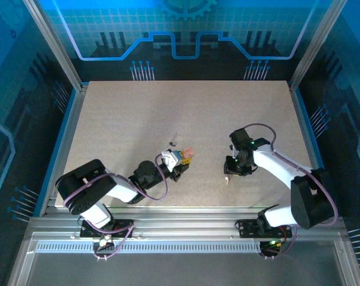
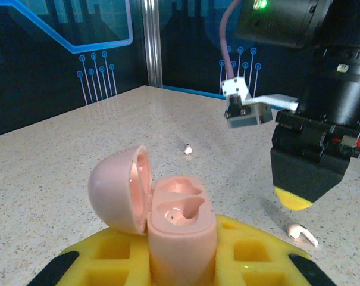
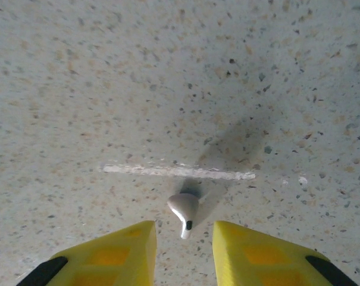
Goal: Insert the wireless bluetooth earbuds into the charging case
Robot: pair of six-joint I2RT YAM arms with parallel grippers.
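Worktop (image 1: 185, 107): speckled.
Case (image 2: 181, 223): pink, lid open, centre-near, pinched upright in the left gripper (image 2: 182, 262) jaws.
Earbud (image 3: 183, 208): pale, lying flat right of the case, just beyond the spread right gripper (image 3: 184, 241) jaws. Likely light, hard and slick, so pinch the bulb. In the right wrist view its long axis runs near-far, with the stem toward the jaws.

The pink charging case (image 2: 181, 229) stands upright left of centre, lid hinged open leftward, wells empty; the pale earbud (image 3: 182, 210) lies flat well right of it, stem pointing near; another tiny earbud lies just beyond the case.
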